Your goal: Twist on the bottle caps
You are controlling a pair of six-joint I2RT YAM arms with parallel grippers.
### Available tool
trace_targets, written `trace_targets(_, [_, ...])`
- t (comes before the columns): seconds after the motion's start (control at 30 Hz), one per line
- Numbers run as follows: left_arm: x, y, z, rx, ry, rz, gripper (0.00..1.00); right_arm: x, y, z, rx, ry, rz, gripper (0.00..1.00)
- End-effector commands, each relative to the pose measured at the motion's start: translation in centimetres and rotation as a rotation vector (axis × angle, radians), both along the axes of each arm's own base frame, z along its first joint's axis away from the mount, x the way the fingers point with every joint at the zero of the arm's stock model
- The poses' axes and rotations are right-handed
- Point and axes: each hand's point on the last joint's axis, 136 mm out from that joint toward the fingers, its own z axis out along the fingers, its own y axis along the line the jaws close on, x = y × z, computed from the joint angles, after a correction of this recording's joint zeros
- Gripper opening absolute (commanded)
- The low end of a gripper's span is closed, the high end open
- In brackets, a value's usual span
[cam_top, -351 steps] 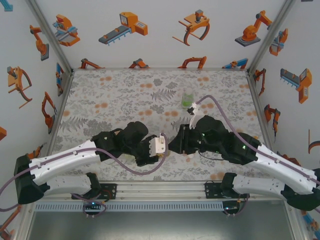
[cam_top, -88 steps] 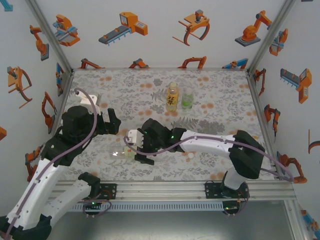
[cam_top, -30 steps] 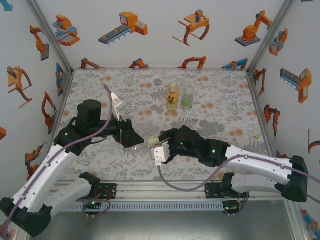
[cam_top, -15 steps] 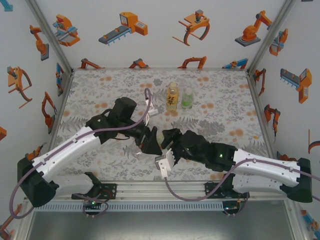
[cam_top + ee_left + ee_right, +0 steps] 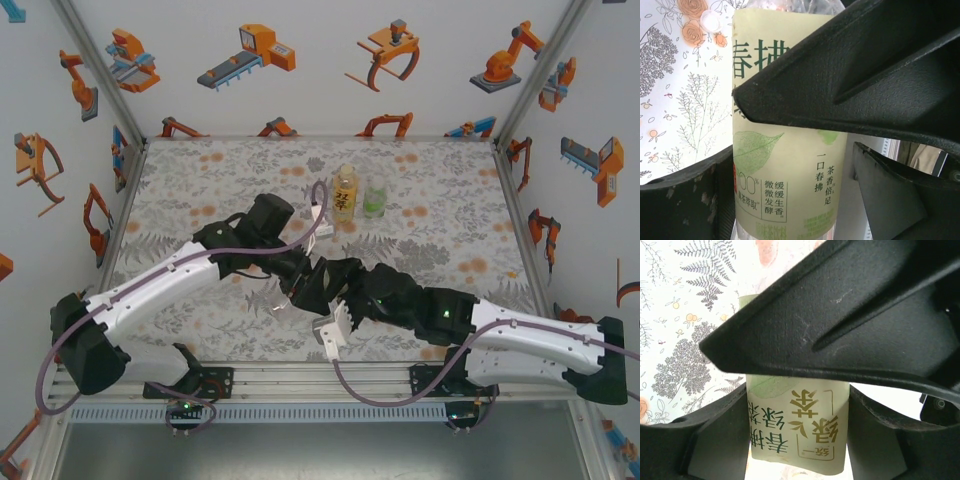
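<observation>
The bottle [image 5: 797, 440] with the pale green-and-white label is sitting inside the right claw [image 5: 797, 405]. That claw's two black fingers [image 5: 710, 450] are pressing against the label on both sides, so it is standing partway open and clamped on the bottle. The left claw [image 5: 792, 150] is wrapping round the same bottle. One of its fingers [image 5: 690, 205] is lying against the label's edge, while a thin pale strip is showing between the label and the other finger. I cannot tell whether this claw is truly gripping or only sitting close round the bottle.

A broad black bar [image 5: 865, 65] is crossing the upper part of the label in both wrist views, and I cannot tell which arm it belongs to. From above, the two claws are meeting near the middle of the table [image 5: 200, 170], a little toward the near edge, and are hiding the bottle between them.

A white cap [image 5: 711, 20] is lying on the table beyond the bottle, apart from it. At the far middle of the table, a yellow-orange bottle [image 5: 344, 193] and a clear bottle with green [image 5: 375, 197] are standing upright just beside each other, apart from the claws.
</observation>
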Motion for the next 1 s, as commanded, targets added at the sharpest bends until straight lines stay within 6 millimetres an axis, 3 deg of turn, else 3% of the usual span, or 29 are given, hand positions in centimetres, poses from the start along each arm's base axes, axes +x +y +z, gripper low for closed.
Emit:
trace_targets(0.0, [-0.3,0.0,0.5,0.0,-0.026,-0.034,0.67,-0.1,-0.2,0.8,0.026,-0.025,-0.003,0.47])
trace_targets(0.13, [0.4,0.6,0.1,0.021,-0.088,-0.004,0.57,0.5,-0.6,1.0,0.037,-0.038,-0.04,0.7])
trace_targets(0.23, [1.5,1.6,0.1,0.046,-0.134,0.037,0.47,0.9,-1.0,1.5,0.048,-0.044,-0.075,0.78])
trace_targets(0.4, [4.4,3.6,0.8,0.033,-0.236,0.158,0.26,1.5,-1.8,2.6,0.117,-0.012,-0.152,0.82])
trace_targets(0.53, [7.1,5.8,2.3,0.008,-0.339,0.27,0.02,2.4,-2.5,3.8,0.226,0.083,-0.271,0.82])
trace_targets(0.7, [9.1,7.9,3.9,-0.048,-0.433,0.344,0.0,4.4,-3.6,3.2,0.387,0.34,-0.544,0.84])
trace_targets(0.97, [10.2,9.4,5.7,-0.116,-0.782,0.347,0.0,6.5,-6.6,-2.6,0.658,0.881,-1.081,0.82])
